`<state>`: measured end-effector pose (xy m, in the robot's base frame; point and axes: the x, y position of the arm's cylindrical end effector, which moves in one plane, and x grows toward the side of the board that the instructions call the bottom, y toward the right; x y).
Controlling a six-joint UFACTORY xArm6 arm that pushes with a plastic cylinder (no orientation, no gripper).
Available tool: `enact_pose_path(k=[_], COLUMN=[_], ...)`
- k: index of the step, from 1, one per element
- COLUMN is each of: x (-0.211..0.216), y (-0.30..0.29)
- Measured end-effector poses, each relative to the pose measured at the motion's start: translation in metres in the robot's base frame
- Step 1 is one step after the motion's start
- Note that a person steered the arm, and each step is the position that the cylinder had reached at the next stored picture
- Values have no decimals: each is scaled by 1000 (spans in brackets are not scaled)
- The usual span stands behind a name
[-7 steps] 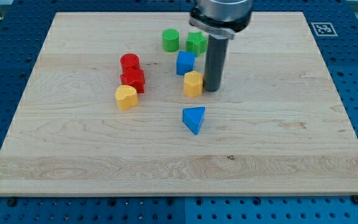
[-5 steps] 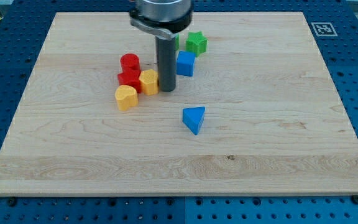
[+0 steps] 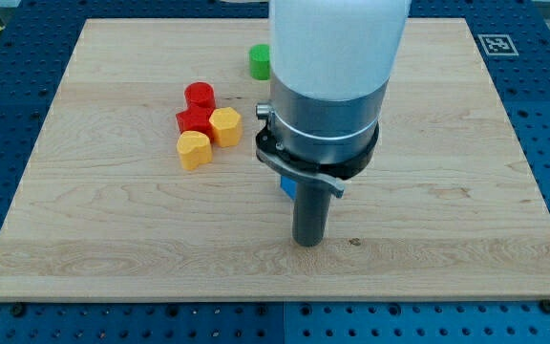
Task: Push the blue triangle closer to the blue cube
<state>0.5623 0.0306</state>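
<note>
My tip (image 3: pixel 309 243), blue triangle (image 3: pixel 286 187) apparently just behind

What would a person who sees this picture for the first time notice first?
The big pale arm fills the top middle of the view, with its dark rod coming down to my tip on the wooden board. It hides nearly all of the blue triangle: only a blue sliver shows left of the rod. At the view's left, a red cylinder, a red block and two yellow blocks huddle together.

Matt wooden board (image 3: pixel 113 220), glossy plastic red cylinder (image 3: pixel 199 95)
</note>
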Motion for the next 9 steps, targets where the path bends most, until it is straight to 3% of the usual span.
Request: enact_pose_path(k=[4,6,7,9], x=[-61,-26,-45,-55], y=[2,-44,-47,30])
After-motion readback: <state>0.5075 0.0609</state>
